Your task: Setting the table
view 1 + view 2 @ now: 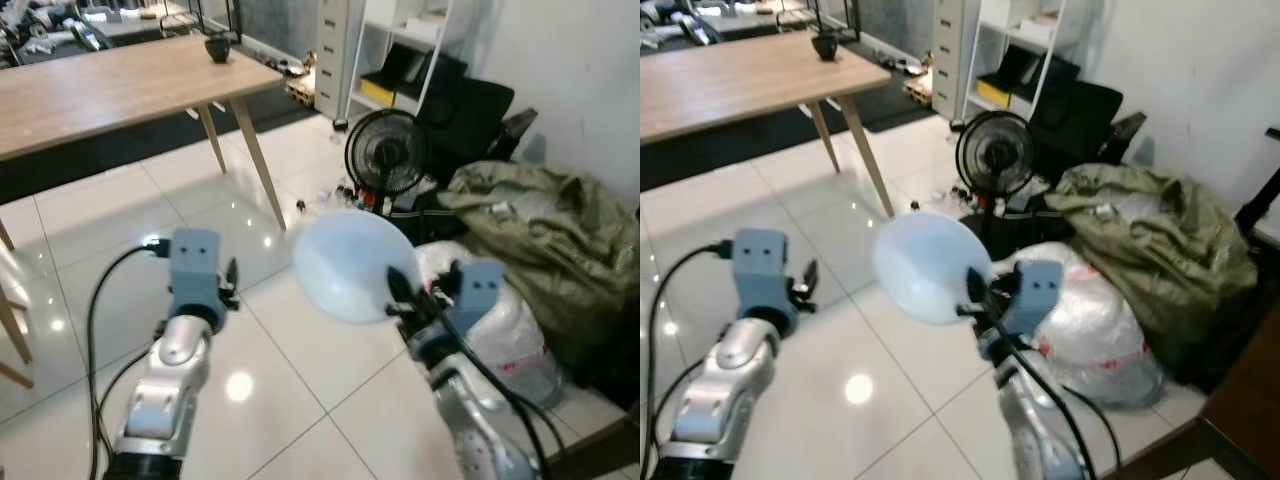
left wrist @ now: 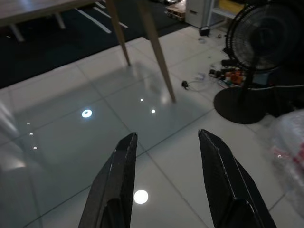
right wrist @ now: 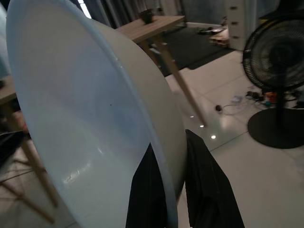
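Observation:
My right gripper [image 1: 400,292] is shut on the rim of a pale blue-white bowl [image 1: 350,265], which it holds up on edge above the tiled floor. In the right wrist view the bowl [image 3: 85,118] is close up, its rim pinched between the two black fingers [image 3: 147,190]. My left gripper [image 2: 166,135] is open with nothing between its fingers, held over the white floor at my left [image 1: 228,282]. A wooden table [image 1: 100,85] stands at the far left, and a small dark cup [image 1: 218,47] sits near its far corner.
A black floor fan [image 1: 388,152] stands ahead with cables at its base. An olive-green bag heap [image 1: 540,240] and a clear plastic sack [image 1: 510,335] lie at the right. A white shelf and drawer unit [image 1: 400,40] lines the back wall.

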